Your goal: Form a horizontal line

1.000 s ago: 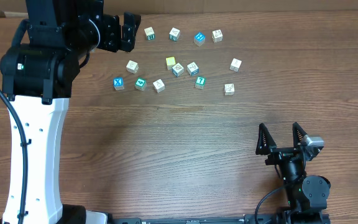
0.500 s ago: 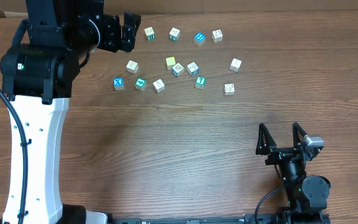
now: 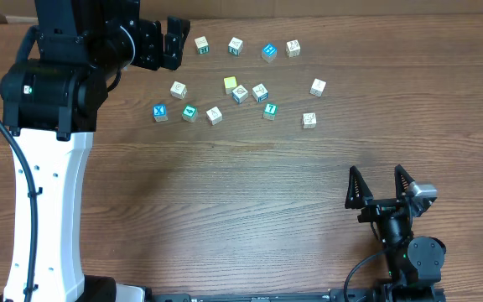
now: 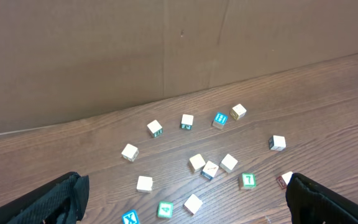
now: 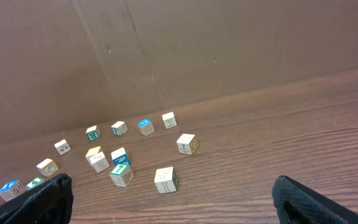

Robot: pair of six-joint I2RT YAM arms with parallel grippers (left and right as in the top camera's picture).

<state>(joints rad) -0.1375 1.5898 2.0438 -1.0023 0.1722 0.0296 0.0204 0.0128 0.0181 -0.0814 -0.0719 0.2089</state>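
No row of touching cubes shows in any view; several small white and teal cubes lie loose and apart at the far side of the table. A blue X cube [image 3: 160,111], a teal cube [image 3: 189,111] and a white cube [image 3: 215,115] lie roughly side by side with gaps. A teal 7 cube [image 3: 269,110] lies to their right, and also shows in the left wrist view [image 4: 247,180]. My left gripper [image 3: 176,42] is open and empty, above the table left of the cubes. My right gripper [image 3: 377,186] is open and empty near the front right, far from them.
Other loose cubes lie along the back: a white one [image 3: 200,44], a blue one [image 3: 268,52] and a yellow-topped one [image 3: 230,84]. A brown cardboard wall [image 4: 166,50] stands behind the table. The left arm's white column [image 3: 53,201] stands at the left.
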